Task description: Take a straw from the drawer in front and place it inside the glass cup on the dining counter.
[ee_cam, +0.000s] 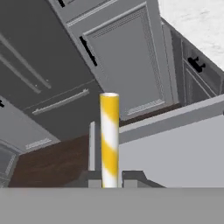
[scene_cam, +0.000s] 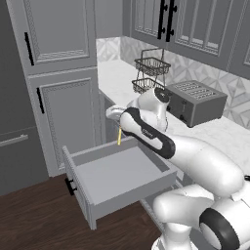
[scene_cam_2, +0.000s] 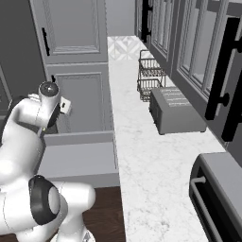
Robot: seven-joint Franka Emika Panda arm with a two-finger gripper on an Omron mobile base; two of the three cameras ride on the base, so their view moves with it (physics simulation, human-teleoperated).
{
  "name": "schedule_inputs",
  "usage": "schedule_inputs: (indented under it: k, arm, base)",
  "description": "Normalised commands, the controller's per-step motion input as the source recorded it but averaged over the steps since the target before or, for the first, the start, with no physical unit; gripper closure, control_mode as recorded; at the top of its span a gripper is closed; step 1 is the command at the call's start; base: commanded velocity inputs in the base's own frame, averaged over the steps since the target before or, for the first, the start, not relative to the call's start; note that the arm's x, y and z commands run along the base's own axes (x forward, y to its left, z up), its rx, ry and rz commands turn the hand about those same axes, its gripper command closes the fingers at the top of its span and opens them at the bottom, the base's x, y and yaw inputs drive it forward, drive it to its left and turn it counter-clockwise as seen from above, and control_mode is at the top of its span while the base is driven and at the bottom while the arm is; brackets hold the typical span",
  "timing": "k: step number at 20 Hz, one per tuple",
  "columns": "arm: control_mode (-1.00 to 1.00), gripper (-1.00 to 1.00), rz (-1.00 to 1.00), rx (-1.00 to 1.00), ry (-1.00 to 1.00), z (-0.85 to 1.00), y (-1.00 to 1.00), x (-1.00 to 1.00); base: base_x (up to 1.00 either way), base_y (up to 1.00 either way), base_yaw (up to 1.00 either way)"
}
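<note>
Wide, shallow grey box drawer [scene_cam: 117, 178] stands pulled open below the marble worktop [scene_cam_2: 142, 142], its plain grey inside showing. A short black bar handle sits on its framed front panel.

White arm reaches over the drawer's back edge. The two-finger gripper [ee_cam: 109, 180] is closed narrow on the thin straight straw with yellow and white stripes [ee_cam: 109, 138]; the dark fingertips [ee_cam: 132, 178] press it from both sides at its lower end in the hand view. The straw runs straight up from the pinch, its open end free.

From the left base view, the straw [scene_cam: 118, 137] hangs upright below the hand, just above the drawer's rear wall. Whether its lower tip touches the wall is not clear.

On the worktop: a grey box-shaped toaster [scene_cam: 195, 102] with slots on top, and beside it a two-tier dark wire basket stand [scene_cam: 150, 73]. Tall grey cabinet doors [scene_cam: 66, 117] with long black handles rise behind the drawer. Dark wood floor [scene_cam: 34, 215] lies below.
</note>
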Motion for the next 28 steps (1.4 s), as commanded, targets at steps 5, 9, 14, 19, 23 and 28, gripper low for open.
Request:
schedule_inputs:
  k: [5, 9, 14, 19, 23, 28]
  arm:
    - [-1.0, 1.0, 0.23, -0.19, -0.09, 0.23, 0.0, -0.3]
    - [-1.0, 1.0, 0.19, -0.16, -0.09, 0.03, -0.06, -0.32]
    - [-1.0, 1.0, 0.15, -0.14, -0.12, 0.04, -0.05, -0.26]
    - [-1.0, 1.0, 0.01, -0.02, 0.0, 0.0, 0.0, -0.01]
    - [-1.0, 1.0, 0.0, 0.0, 0.0, 0.0, 0.0, -0.06]
    - [-1.0, 1.0, 0.0, 0.0, -0.25, 0.11, 0.0, -0.8]
  base:
    - [0.0, 0.0, 0.0]
    - [0.0, 0.0, 0.0]
    - [0.0, 0.0, 0.0]
    - [0.0, 0.0, 0.0]
    - [0.0, 0.0, 0.0]
    - [0.0, 0.0, 0.0]
